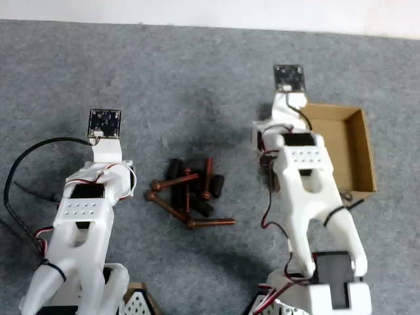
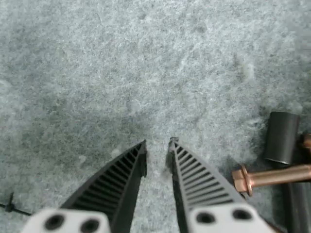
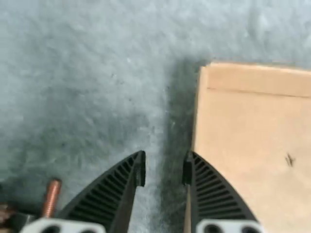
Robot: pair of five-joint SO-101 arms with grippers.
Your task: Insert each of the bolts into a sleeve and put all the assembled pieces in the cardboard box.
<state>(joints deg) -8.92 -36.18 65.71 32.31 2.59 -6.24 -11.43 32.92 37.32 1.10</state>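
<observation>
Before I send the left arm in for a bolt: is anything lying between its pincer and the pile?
Nothing visible. The left pincer hangs over bare carpet, and the nearest bolt and a sleeve lie off to its side with only carpet between.

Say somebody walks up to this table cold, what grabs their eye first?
A tangled heap of copper bolts and black sleeves in the middle of the grey table stands out first. Next comes the open cardboard box off to its right. The left tool hangs mostly shut beside the heap, the right tool open by the box's wall.
</observation>
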